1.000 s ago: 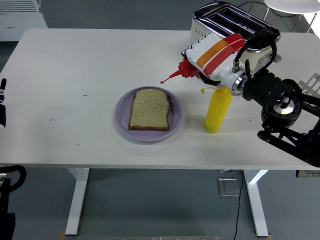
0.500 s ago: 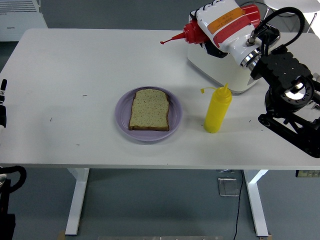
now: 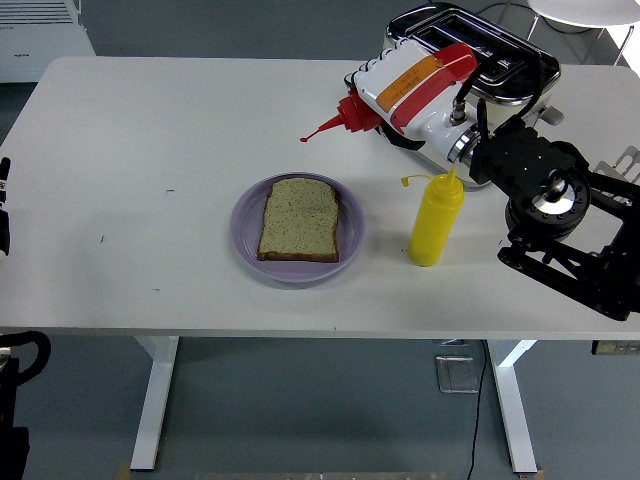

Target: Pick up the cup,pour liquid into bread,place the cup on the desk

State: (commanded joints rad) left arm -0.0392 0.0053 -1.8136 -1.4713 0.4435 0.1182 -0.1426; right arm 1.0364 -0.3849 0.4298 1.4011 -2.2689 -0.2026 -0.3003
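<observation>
At the far left edge of the view, a black part of the robot's left arm rests beside the wide white rectangular table; its hand cannot be made out. The whole left part of the tabletop is bare white surface, with open room from the left edge in to the middle.

Near the centre sits a round lilac plate with a single square slice of brown seeded bread lying flat on it. The plate stands well back from the table's near edge, with bare table in front of it and behind it.

Above and to the right of the plate, held up off the table, is a red squeeze bottle with a long thin red nozzle. Its long axis runs close to level, sloping a little down from upper right to lower left, and the nozzle tip points left and slightly down, toward the bare table beyond the plate's far right rim, not over the bread. The right hand, white-fingered on a black arm, is wrapped around the bottle's body from behind.

Just below the hand, an upright yellow squeeze bottle with a pointed cap stands on the table near the plate's right side, apart from it. Behind the hand, at the far right corner, a chrome and white two-slot toaster sits. The black right arm fills the table's right end.
</observation>
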